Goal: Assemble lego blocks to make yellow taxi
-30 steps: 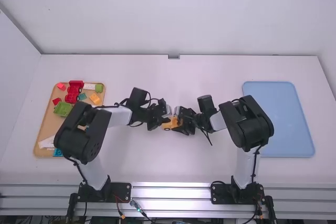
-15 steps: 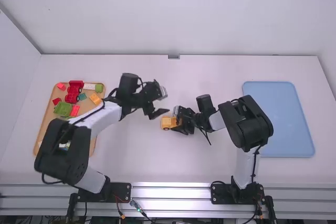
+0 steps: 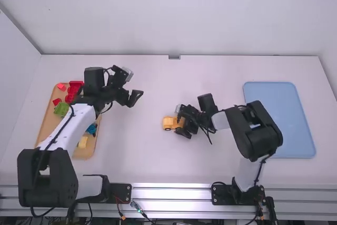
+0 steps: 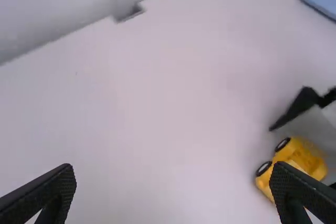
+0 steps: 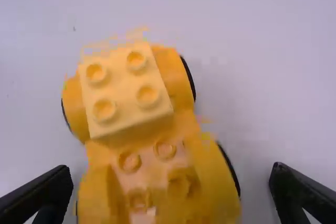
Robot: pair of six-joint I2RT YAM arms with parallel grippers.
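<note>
The yellow taxi (image 5: 210, 187) stands on its wheels on the table, between the parted fingers of my right gripper (image 5: 172, 181); there seems to be a gap at either side, so I am straddling it, not squeezing. I judge that I have just opened them to let the car go and am starting to draw back from it. Past my right fingertips a paler block (image 5: 126, 90) sits on the car's far end; nearer to them the studs are bare, and I take that for the place where something more should go.

My left gripper (image 3: 136, 98) is open too, with nothing in it, raised well apart from the car, perhaps so as to leave room around it. Closer to those fingers than to my right ones lies the tan tray (image 3: 47, 125), with a green block (image 3: 61, 109), a blue piece (image 3: 92, 129) and a yellow block (image 3: 82, 142). Far off behind my right fingers is the blue tray (image 3: 303, 148).

My right gripper covers one end of the car from above, and its own close view cuts that end off. My left arm hides the tan tray's middle, so I cannot tell all it holds.
</note>
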